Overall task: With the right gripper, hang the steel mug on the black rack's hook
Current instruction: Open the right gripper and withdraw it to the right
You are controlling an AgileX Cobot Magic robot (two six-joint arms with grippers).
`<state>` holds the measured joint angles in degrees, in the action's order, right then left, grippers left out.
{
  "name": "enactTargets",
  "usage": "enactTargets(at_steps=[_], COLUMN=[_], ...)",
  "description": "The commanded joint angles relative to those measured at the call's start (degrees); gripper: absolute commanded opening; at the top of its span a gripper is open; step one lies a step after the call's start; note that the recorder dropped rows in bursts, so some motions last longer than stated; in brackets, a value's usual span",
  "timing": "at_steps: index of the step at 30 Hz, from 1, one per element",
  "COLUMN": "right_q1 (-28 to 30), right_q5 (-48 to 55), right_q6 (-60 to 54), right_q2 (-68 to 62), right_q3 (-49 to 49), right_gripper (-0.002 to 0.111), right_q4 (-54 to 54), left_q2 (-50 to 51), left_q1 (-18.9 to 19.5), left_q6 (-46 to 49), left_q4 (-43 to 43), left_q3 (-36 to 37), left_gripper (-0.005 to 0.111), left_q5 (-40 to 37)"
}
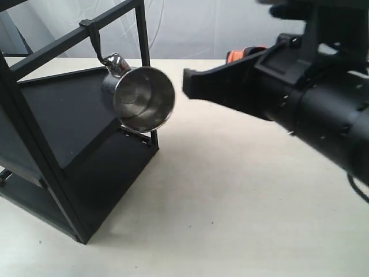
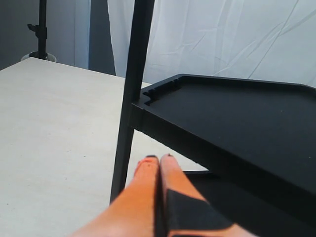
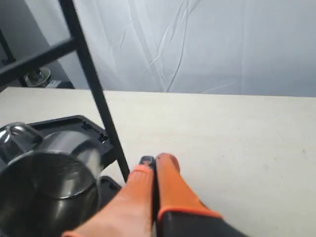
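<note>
We see a wide, pale cream tabletop with a matte, faintly speckled surface; it fills part of every view. Behind the tabletop's far edge hangs a white, creased fabric backdrop, its folds running in long diagonal lines. In the left wrist view, a thin black upright stand pole with a clamp fitting rises just past the tabletop's far corner, and a pale round base sits at its foot. Beside the pole, also beyond the tabletop, we make out a plain dark grey wall panel. In the right wrist view, a small rounded shiny object lies past the tabletop's far edge, too blurred for us to identify.
</note>
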<state>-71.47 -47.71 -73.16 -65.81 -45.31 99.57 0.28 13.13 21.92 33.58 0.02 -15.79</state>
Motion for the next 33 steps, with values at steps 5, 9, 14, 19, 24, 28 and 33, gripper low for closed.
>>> enactTargets(at_steps=[5,9,14,19,24,28,33], right_q1=[0.02,0.02,0.02,0.02,0.02,0.02,0.13], right_q5=[-6.39,-11.13,-15.91,-22.26,-22.26,-22.26,-22.26], right_q6=[-2.49,-7.79,-10.89,-10.89,-10.79,-10.79,-14.68], right_q2=[1.08,3.52,5.28,5.28,5.28,5.28,5.28], right_q3=[0.62,0.62,0.62,0.62,0.62,0.62,0.62], right_gripper=[-0.001,-0.001,-0.001,-0.001,-0.001,-0.001,-0.001], right_q4=[0.38,0.38,0.38,0.38,0.38,0.38,0.38], left_q2=[-0.28,-0.28,-0.28,-0.28,-0.28,-0.28,-0.28], left_q1=[-0.16,-0.16,-0.16,-0.16,-0.16,-0.16,-0.16], left_q6=[-0.01,-0.12,-0.12,-0.12,-0.12,-0.12,-0.12], left_q4=[0.02,0.02,0.02,0.02,0.02,0.02,0.02], left_q3=[-0.02,-0.02,-0.02,-0.02,-0.02,-0.02,-0.02], left_gripper=[0.002,0.002,0.002,0.002,0.002,0.002,0.002], left_q5=[0.37,0.34,0.34,0.34,0.34,0.34,0.34])
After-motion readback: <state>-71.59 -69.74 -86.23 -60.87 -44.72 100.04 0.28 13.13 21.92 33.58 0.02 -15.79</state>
